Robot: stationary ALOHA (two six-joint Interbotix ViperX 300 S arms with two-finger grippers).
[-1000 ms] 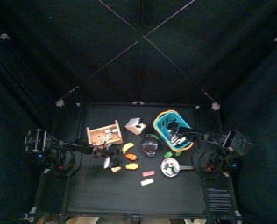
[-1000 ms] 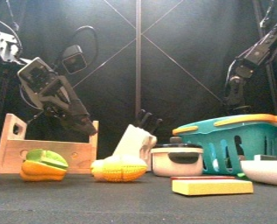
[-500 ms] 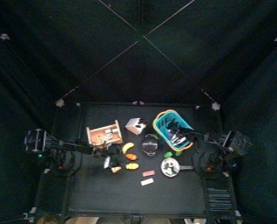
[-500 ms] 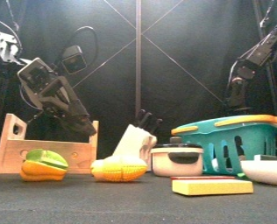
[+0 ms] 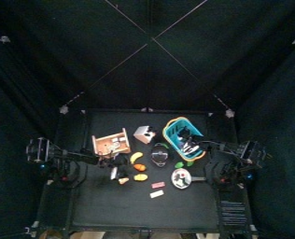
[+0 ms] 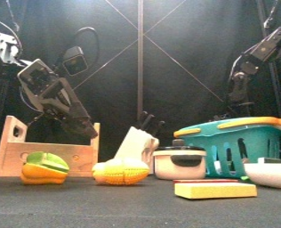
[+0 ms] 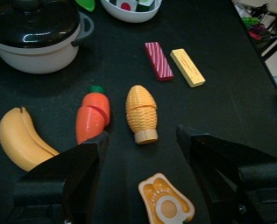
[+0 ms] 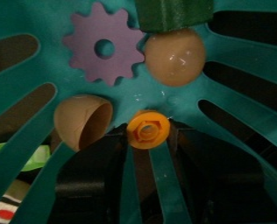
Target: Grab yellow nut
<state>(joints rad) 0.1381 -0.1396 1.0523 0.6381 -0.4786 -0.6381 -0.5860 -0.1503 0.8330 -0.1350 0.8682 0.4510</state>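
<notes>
Since the earlier frames the right arm has risen a little over the teal plastic slatted basket (image 5: 170,131), while the left arm has kept still at the left side of the black surface (image 5: 100,201). The basket stands toward the surface's rear right corner. The small yellow-orange plastic nut (image 8: 147,129) is held between the right gripper's fingertips, near a purple toothed plastic gear (image 8: 103,44) and a brown toy egg (image 8: 176,57). The right gripper (image 5: 191,147) hangs above the basket's inside, with the nut almost straight ahead of its wrist camera. It is closed on the nut, and its fingertips touch the nut on both sides.

The left gripper (image 7: 141,149) is wide open and empty, hovering over a yellow toy corn cob (image 7: 142,112) and an orange toy carrot (image 7: 93,115).

By my reading, the approach is over and the nut is grasped. Only the rest of the lift out of the basket is still left.
</notes>
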